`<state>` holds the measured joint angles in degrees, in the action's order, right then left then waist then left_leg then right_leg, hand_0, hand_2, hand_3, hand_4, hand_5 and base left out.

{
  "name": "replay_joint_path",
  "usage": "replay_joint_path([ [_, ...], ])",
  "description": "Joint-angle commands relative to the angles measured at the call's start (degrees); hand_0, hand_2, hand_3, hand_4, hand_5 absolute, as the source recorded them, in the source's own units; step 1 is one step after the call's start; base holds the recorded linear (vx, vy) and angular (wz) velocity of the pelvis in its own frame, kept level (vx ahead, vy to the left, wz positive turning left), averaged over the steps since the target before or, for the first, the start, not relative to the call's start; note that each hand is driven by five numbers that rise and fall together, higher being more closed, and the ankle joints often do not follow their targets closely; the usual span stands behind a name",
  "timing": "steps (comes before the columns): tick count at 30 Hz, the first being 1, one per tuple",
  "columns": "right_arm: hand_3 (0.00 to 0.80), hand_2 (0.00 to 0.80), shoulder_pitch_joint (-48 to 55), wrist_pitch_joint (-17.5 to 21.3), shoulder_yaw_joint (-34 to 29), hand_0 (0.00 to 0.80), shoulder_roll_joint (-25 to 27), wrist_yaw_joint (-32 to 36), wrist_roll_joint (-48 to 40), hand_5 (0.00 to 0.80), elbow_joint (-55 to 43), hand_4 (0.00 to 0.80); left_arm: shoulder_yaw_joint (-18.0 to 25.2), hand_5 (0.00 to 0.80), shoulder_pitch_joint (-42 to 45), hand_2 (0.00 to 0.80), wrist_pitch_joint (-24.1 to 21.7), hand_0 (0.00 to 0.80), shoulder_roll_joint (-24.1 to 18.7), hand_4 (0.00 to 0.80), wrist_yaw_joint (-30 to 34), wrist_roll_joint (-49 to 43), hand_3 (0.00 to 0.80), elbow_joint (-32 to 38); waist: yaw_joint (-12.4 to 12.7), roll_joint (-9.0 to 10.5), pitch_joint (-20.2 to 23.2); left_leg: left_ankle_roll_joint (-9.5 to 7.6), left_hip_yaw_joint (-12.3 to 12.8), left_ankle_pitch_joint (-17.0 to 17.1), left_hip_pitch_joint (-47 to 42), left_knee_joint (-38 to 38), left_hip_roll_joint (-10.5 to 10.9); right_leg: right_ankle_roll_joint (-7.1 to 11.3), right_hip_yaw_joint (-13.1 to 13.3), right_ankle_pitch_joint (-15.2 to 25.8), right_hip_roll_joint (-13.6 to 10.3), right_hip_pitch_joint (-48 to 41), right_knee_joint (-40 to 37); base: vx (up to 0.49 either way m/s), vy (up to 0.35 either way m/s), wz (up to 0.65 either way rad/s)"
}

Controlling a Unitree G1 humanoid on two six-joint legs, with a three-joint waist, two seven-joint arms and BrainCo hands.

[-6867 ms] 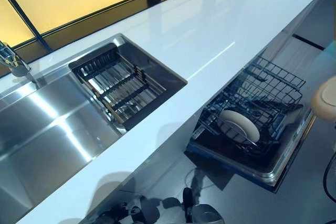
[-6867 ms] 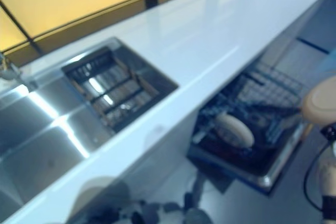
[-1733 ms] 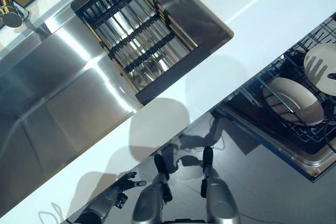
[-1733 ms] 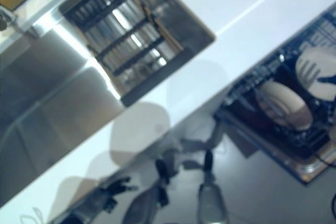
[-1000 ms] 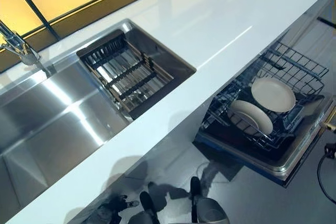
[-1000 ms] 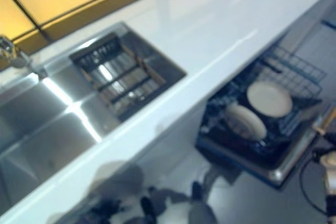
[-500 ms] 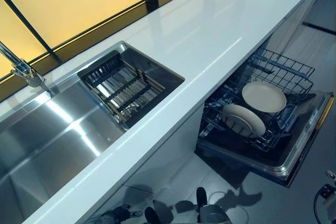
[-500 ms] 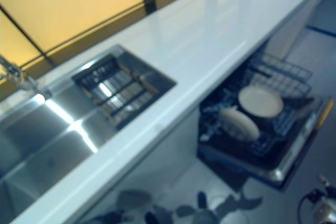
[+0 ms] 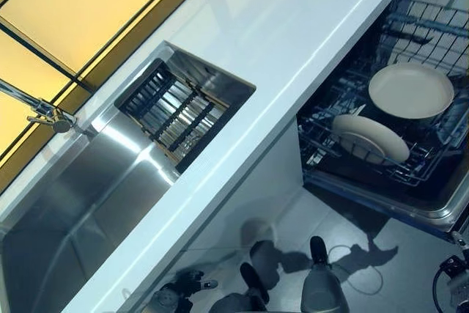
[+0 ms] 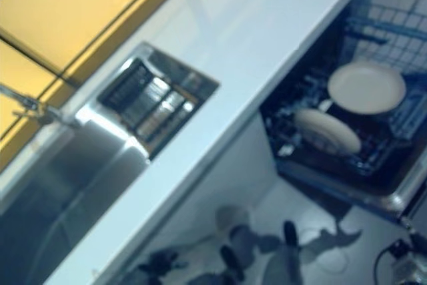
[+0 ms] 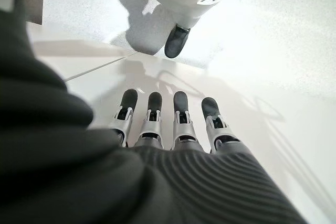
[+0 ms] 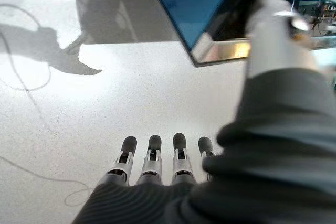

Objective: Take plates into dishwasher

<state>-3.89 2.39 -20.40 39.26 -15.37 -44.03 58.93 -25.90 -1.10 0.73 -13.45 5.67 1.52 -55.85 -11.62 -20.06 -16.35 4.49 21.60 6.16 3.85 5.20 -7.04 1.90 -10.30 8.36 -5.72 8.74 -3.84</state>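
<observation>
Two cream plates sit in the pulled-out dishwasher rack under the counter at the right. One plate lies nearly flat and the other plate leans tilted in the wires in front of it. My left hand hangs low by the floor with straight fingers and holds nothing; it also shows as my left hand at the bottom of the left eye view. My right hand hangs open over the floor beside the corner of the dishwasher door, empty.
A long white counter runs across the view with a steel sink set in it. A dark slatted drain rack sits in the sink and a tap stands at the left. The open dishwasher door juts out over the floor.
The second plate, which my right hand carried at first, now lies in the rack. My right hand has dropped away empty. The camera has shifted; the plates have stayed still in the last second.
</observation>
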Motion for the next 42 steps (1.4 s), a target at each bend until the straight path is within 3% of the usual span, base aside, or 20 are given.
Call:
replay_joint_path([
  [1, 0.000, 0.000, -6.24, 4.31, 3.95, 0.000, -3.21, 2.53, 1.53, 0.000, 0.00, 0.000, 3.04, 0.000, -7.05, 0.000, -0.93, 0.000, -5.23, 0.000, -1.11, 2.00, 0.000, 0.09, 1.67, 4.77, -1.94, 2.00, -2.21, -1.09, -3.21, -0.28, 2.00, 1.62, -1.52, -7.53, -3.51, -0.32, 5.63, -0.044, -0.027, -0.11],
  [12, 0.000, 0.000, -12.89, 10.51, 11.60, 0.000, -4.17, 7.48, 8.51, 0.000, -10.41, 0.000, 2.16, 0.000, -6.47, 0.000, -0.73, 0.000, -4.83, 0.000, -0.12, 0.79, 0.000, 1.88, 3.26, 5.79, -1.56, 2.31, -1.73, -0.60, -1.98, -0.20, 1.74, 1.86, -2.98, -5.63, -2.64, -1.13, 1.76, -0.012, -0.004, 0.02],
  [33, 0.000, 0.000, -19.29, 10.16, 20.50, 0.000, -5.13, 9.96, 19.37, 0.000, -24.86, 0.000, 3.79, 0.000, -6.53, 0.000, -0.62, 0.000, -4.43, 0.000, -0.24, -1.77, 0.000, -1.71, 4.51, 10.81, 0.60, 2.55, -0.73, -0.86, -3.22, -0.20, 0.09, 2.12, -4.06, -4.47, -1.40, -3.05, 0.18, -0.001, -0.011, -0.09],
  [42, 0.000, 0.000, -22.03, 7.53, 26.40, 0.000, -6.66, 15.76, 22.14, 0.000, -34.69, 0.000, 4.64, 0.000, -6.47, 0.000, 1.02, 0.000, -4.32, 0.000, 0.39, -3.80, 0.000, -2.14, 5.46, 13.26, 2.13, 2.56, -0.02, -0.84, -4.39, -0.20, -0.68, 2.23, -4.87, -4.46, -1.17, -5.01, -0.47, 0.033, -0.009, -0.08],
])
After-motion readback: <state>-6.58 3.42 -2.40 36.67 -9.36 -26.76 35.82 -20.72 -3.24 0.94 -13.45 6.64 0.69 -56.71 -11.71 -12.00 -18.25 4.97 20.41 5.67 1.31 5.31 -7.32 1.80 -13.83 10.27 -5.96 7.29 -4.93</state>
